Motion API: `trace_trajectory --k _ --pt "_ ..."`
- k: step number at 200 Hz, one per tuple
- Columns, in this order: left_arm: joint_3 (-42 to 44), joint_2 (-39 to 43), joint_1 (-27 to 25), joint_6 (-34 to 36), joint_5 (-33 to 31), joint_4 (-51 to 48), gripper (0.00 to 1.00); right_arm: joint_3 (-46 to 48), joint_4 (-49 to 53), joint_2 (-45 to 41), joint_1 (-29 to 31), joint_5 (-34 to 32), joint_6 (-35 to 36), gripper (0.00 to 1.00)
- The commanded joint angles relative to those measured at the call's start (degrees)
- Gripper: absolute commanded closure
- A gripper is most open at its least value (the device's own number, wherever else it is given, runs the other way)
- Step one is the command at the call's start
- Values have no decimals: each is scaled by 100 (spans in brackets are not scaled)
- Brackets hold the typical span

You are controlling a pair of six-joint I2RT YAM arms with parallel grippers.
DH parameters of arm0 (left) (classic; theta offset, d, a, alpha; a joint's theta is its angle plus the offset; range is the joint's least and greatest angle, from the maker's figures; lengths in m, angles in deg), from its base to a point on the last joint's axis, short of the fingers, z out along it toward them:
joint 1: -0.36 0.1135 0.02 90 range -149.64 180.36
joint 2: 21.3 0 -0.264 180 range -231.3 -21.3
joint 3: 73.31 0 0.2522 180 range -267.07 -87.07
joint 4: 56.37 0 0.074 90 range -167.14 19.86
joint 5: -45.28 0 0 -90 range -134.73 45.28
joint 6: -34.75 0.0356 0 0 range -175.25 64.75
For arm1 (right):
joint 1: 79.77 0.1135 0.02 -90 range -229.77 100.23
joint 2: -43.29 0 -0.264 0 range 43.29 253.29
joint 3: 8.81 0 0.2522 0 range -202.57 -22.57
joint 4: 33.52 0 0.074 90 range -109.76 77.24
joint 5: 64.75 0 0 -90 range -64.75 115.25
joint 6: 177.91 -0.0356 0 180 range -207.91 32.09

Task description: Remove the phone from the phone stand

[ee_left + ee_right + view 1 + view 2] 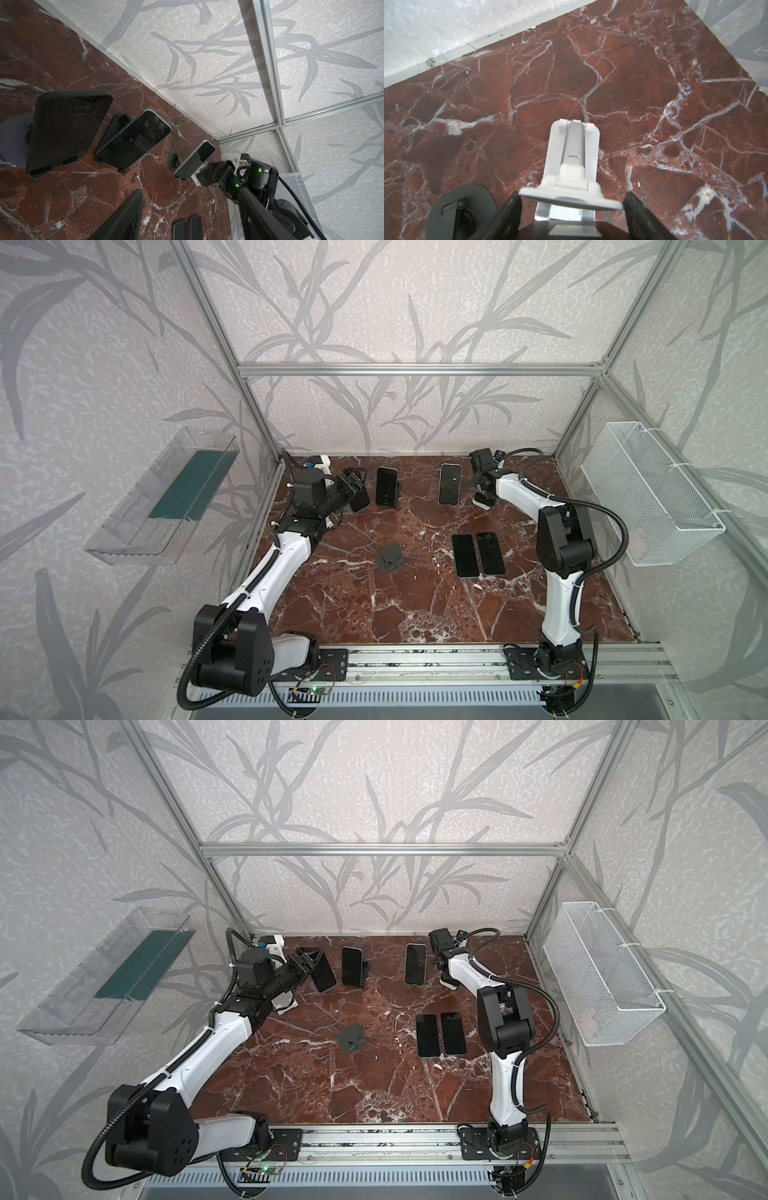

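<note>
I see walls (pixel 374 302) on three sides, pale textured paper printed with grey leafy branches. A silver metal frame (pixel 415 369) runs up the corners and across the back. The tabletop (pixel 415 605) is red-brown marble with white veins — slightly glossy. On the left wall hangs a clear plastic bin (pixel 124 539) with a dark green sheet (pixel 191 485) lying in it. On the right wall hangs a white wire basket (pixel 648 497). A silver rail (pixel 415 664) runs along the near edge. Light is soft and even.
</note>
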Motion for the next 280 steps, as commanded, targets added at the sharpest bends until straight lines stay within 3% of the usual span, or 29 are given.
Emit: trace_trajectory --k 1,94,147,190,243,280 --pt "-13 192 12 75 1 72 27 104 -200 -535 -32 21 114 30" --pt "-14 199 -43 75 5 68 27 1073 -389 -1634 -32 142 387 30" --pt "-5 241 -50 38 30 87 27 2171 -724 -2750 14 679 558 32" --pt "5 224 -58 14 33 102 27 2628 -592 -3341 408 673 837 32" --pt "11 179 -85 23 18 98 27 2509 -289 -3529 1261 682 1106 32" --pt "9 194 -111 65 -43 47 27 2673 67 -3534 1953 862 721 32"
